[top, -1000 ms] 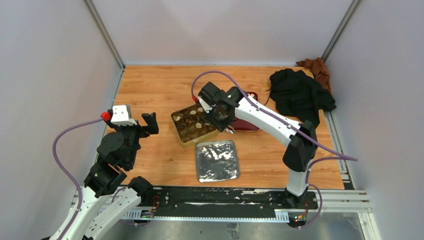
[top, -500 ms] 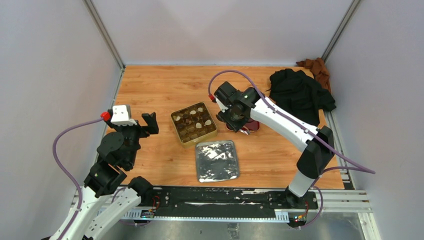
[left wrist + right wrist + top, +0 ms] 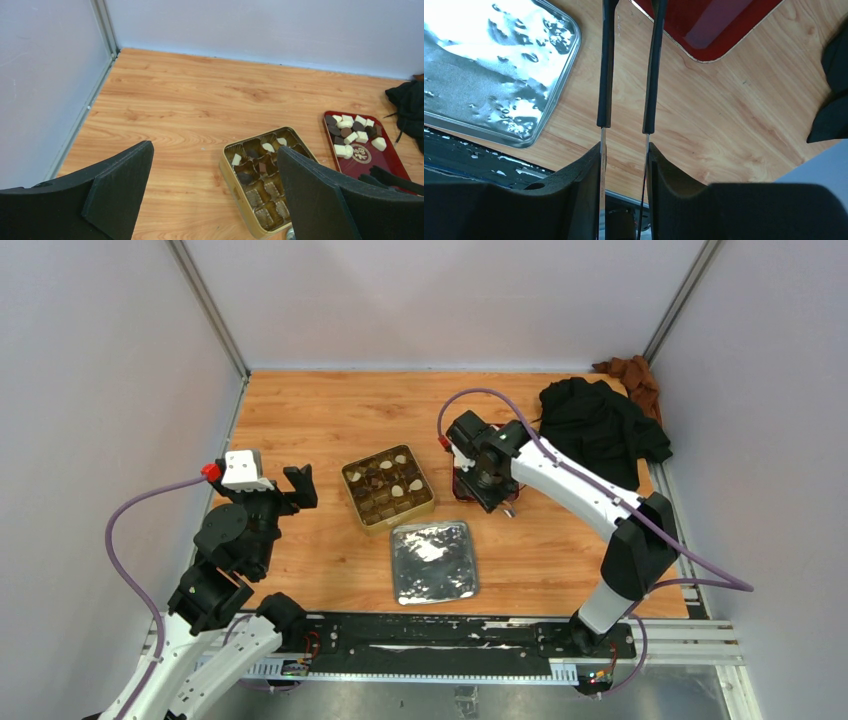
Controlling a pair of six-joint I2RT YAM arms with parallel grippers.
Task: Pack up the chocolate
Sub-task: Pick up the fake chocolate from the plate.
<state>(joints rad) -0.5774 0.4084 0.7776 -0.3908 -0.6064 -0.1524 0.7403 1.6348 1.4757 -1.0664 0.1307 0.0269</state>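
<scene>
The chocolate (image 3: 350, 131), cream-white and dark brown chunks, lies at the far end of a red tray (image 3: 367, 162). A few more pieces (image 3: 260, 152) sit in the back compartments of the gold tin (image 3: 388, 486). My right gripper (image 3: 487, 480) hovers over the red tray and covers most of it from above. It is shut on a pair of tongs (image 3: 604, 75), whose two thin black-sleeved arms run between its fingers (image 3: 624, 147) toward the red tray (image 3: 709, 25). My left gripper (image 3: 215, 148) is open and empty, raised left of the tin.
A silver lid (image 3: 433, 562) lies in front of the tin, near the base rail. A black cloth (image 3: 600, 430) and a brown cloth (image 3: 628, 375) are heaped in the back right corner. Walls close in the table on three sides.
My right arm has swung right with the tongs, from beside the gold tin to above the red tray. The left arm has not moved.
</scene>
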